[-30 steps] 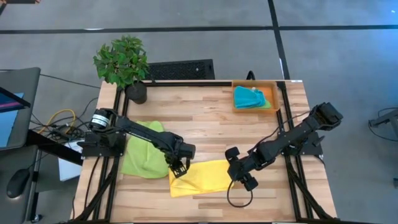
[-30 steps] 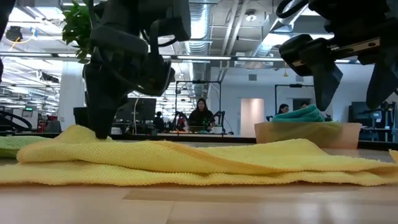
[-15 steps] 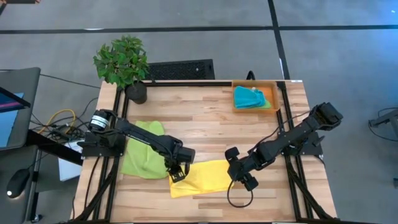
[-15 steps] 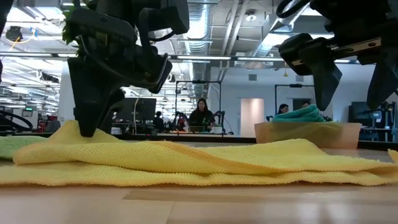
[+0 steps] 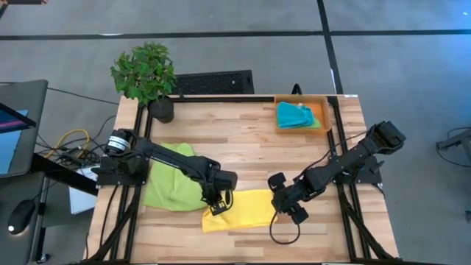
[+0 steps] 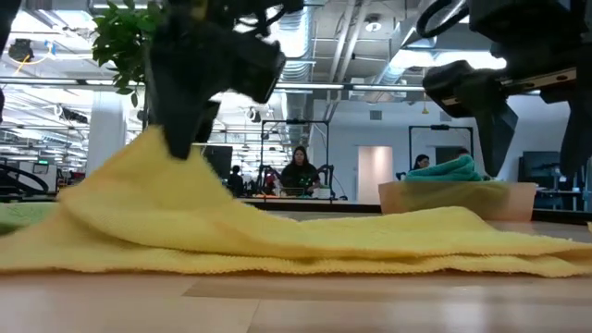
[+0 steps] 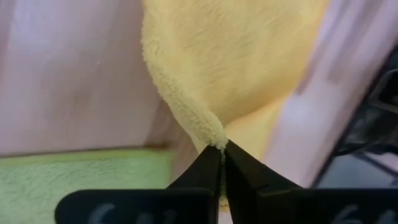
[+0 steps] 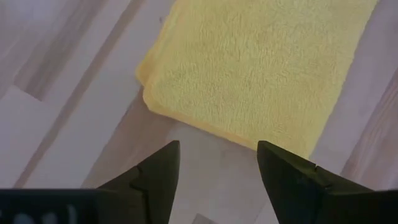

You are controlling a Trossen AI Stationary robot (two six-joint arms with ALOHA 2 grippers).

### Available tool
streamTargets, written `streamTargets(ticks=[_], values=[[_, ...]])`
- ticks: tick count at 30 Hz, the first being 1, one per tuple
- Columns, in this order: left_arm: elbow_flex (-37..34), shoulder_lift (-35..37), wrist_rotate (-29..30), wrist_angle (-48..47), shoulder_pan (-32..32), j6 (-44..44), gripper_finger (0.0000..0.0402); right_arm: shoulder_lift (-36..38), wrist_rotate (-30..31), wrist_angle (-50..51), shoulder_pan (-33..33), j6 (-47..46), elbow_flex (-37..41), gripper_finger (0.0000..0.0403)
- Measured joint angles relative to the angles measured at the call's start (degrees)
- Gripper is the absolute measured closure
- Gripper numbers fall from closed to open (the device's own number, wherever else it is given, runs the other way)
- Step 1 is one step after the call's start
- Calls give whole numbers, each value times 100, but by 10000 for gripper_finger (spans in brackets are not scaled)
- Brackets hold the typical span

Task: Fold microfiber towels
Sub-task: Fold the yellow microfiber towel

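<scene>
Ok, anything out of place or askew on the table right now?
Nothing stands out. The left end effector pinches a raised corner of the soft yellow microfiber towel; the right end effector hovers open above its other end.

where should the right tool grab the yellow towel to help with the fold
Probably the free corner of the yellow towel nearest the right tool, approached from above. That end lies flat on the table with its layered edge exposed, and the right tool hovers open beside it, while the left tool is shut on the opposite end, lifting it.
</scene>
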State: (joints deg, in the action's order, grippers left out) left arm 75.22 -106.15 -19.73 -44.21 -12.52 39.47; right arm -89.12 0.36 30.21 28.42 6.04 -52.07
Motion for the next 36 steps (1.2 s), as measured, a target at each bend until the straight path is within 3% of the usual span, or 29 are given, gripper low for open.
streamTargets(ticks=[6,12,20,27,32,36], values=[[275,0,-35,125,134,395,400,0,4,193,0,-107,-3,163],[258,0,245,924,236,928,400,0,48,699,0,-306,-79,163],[266,-431,295,2177,217,1532,401,39,971,1378,85,-786,-79,163],[319,-732,514,3279,249,1355,401,473,1326,1591,275,-1012,-87,163],[524,-958,1132,3385,280,1114,401,976,1451,1561,483,-1097,-87,163],[849,-1404,1119,3530,371,1090,401,1276,1496,1545,584,-1217,-84,163]])
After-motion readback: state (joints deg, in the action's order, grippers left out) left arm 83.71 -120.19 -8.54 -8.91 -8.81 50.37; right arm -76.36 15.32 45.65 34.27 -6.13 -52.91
